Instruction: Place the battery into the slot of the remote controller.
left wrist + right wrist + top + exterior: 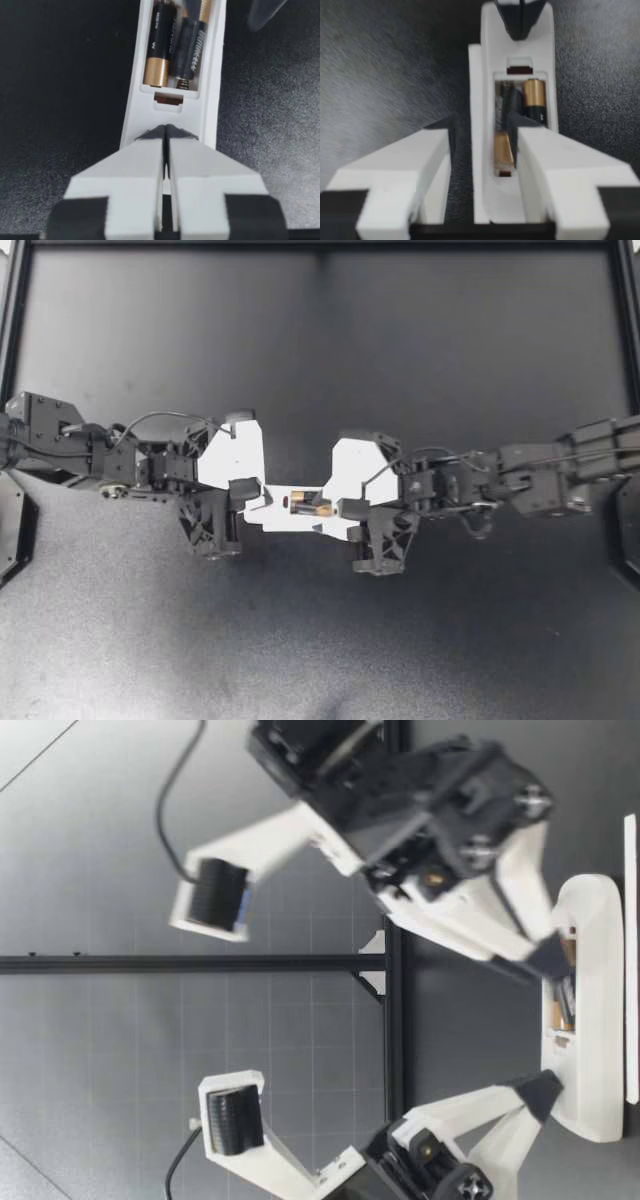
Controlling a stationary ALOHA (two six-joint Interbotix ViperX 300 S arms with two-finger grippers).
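Observation:
A white remote [275, 516] lies face down on the black mat between my two grippers, its battery slot uncovered. One black and gold battery [157, 45] sits flat in the slot. A second battery [188, 47] lies beside it against the spring, looking slightly raised. My left gripper [248, 494] is shut, its black tips [156, 133] resting on the remote's end [150, 114] with nothing between them. My right gripper [347, 505] is open over the other end: one finger [437, 155] lies outside the remote's wall, the other finger [545, 150] over the slot, with the second battery [503, 147] between them.
The dark table mat [320, 640] stretches wide on all sides of the remote. Black frame rails [320, 245] border the far edge and the sides. In the low view the left gripper's tips [545, 958] touch down on the remote [592, 1020].

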